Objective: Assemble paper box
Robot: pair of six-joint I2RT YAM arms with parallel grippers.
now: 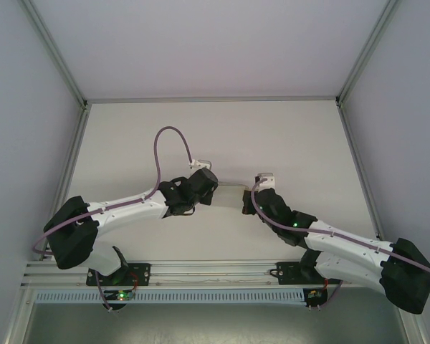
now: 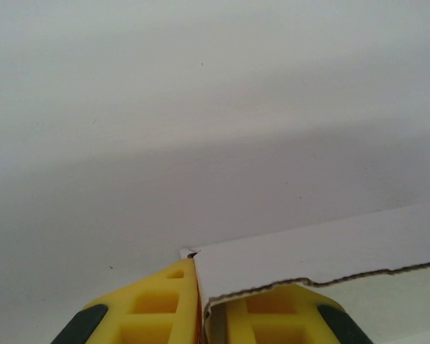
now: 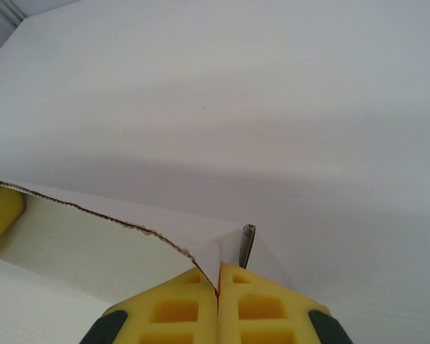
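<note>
Two grippers, one paper box (image 1: 230, 195) — why grip both ends?

— Likely to brace it for folding. The left gripper (image 2: 203, 290) is part open around one wall, the right gripper (image 3: 218, 281) clamped tight on the opposite corner; both arms bend inward, elbows out, meeting at the box over the table's (image 1: 201, 136) centre.

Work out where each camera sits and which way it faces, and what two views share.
Top: above and behind the arms, looking down at the table; left arm, right arm and the white box between them show.
Left wrist: on the left arm, looking along its yellow pads, jaws part open around a box wall.
Right wrist: on the right arm, looking along its pads, jaws shut on the box's other end.
Both wrist views share the box's rough cut edge.
</note>
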